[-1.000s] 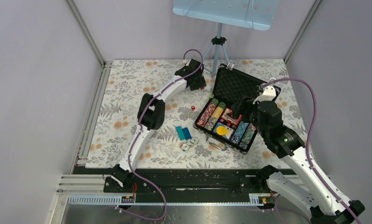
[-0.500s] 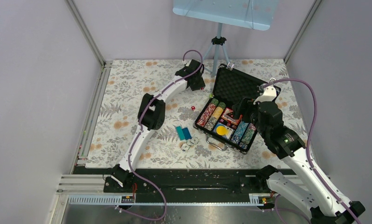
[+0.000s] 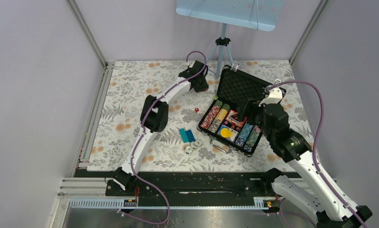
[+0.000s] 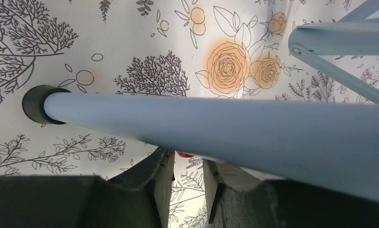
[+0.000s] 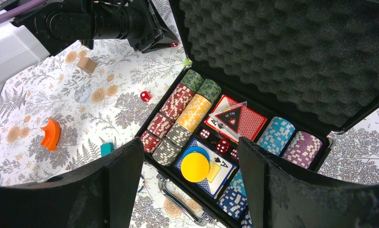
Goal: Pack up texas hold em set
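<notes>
Open black textured rectangular briefcase [image 3: 242, 88] lies at right-centre of the floral-cloth desk [image 3: 130, 95], egg-crate foam lid raised twd the back. Inside: rows of multicoloured poker chips [image 5: 178, 114], red-backed playing cards [image 5: 247, 124], a yellow round disc [image 5: 195, 166] lying on a card, small red dice [image 5: 222, 146] just beside it. One more small red die [image 3: 196, 109] sits on the desk just left of the case, not touching. A few small pale round pieces [image 3: 192, 148] lie nr the case's front-left corner, next to teal & blue toy bricks [image 3: 186, 135]. Orange curved piece [image 5: 51, 134] lies well left of the case. Right claw [image 5: 190, 152] hangs over the case interior, fingers wide, nothing btwn them. Left claw [image 4: 187, 161] is at the far side by a grey tripod leg [image 4: 225, 128], fingers narrow w/ a slim gap. A bit of red shows at the tips, mostly hidden by the leg, can't tell if it's gripped
</notes>
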`<control>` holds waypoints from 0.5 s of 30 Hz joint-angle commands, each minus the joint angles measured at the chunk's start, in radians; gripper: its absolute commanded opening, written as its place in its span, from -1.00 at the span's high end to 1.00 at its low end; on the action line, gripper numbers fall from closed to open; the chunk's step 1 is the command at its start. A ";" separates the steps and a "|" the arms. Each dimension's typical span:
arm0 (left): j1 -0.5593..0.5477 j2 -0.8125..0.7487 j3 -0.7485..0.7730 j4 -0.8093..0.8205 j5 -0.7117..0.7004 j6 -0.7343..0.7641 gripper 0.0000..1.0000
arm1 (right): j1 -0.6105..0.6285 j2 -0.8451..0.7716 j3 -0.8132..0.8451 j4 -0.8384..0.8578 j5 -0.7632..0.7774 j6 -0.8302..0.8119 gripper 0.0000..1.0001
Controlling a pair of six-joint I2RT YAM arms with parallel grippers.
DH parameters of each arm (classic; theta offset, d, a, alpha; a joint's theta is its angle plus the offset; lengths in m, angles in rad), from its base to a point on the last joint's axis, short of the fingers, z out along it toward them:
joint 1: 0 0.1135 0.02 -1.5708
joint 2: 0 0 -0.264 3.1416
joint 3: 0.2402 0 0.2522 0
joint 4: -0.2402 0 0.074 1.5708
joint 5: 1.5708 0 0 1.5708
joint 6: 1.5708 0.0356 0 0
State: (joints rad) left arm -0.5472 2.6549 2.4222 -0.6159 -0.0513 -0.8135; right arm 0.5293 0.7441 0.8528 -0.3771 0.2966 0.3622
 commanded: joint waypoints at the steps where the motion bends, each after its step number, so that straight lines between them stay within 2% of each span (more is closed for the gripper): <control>1: 0.012 0.001 -0.014 0.038 -0.030 -0.012 0.45 | -0.002 -0.009 -0.004 0.001 0.022 -0.010 -0.57; 15: 0.010 -0.131 -0.247 0.121 -0.060 0.044 0.49 | -0.002 0.003 -0.008 0.003 0.008 0.010 -0.58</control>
State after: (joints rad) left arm -0.5453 2.5736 2.2387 -0.4728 -0.0669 -0.8047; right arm 0.5293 0.7464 0.8459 -0.3771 0.2962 0.3634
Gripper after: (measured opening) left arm 0.264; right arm 0.787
